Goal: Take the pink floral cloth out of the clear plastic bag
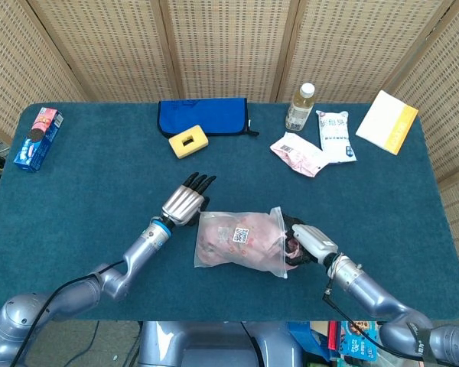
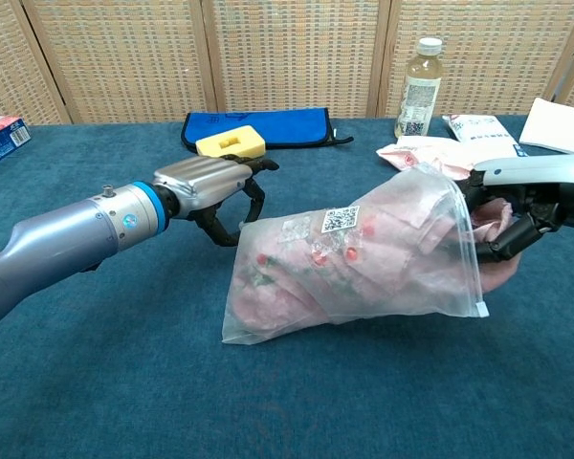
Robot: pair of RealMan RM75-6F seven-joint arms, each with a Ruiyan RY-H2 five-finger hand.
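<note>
The clear plastic bag (image 1: 241, 241) lies on the blue table, left of my right hand, with the pink floral cloth (image 2: 316, 273) bunched inside it. My right hand (image 1: 302, 241) is at the bag's open end, its dark fingers (image 2: 509, 232) reaching into the mouth and gripping a fold of the pink cloth there. That end of the bag (image 2: 440, 239) is raised off the table. My left hand (image 1: 185, 201) holds the bag's closed far-left corner with its fingers loosely curved. In the chest view the left hand (image 2: 215, 191) touches the plastic.
Along the back lie a blue pouch (image 1: 203, 116), a yellow sponge (image 1: 188, 142), a bottle (image 1: 300, 107), a pink packet (image 1: 297, 154), a white packet (image 1: 336, 136) and a white-and-yellow pad (image 1: 387, 121). A blue-and-red box (image 1: 38, 138) sits at the far left.
</note>
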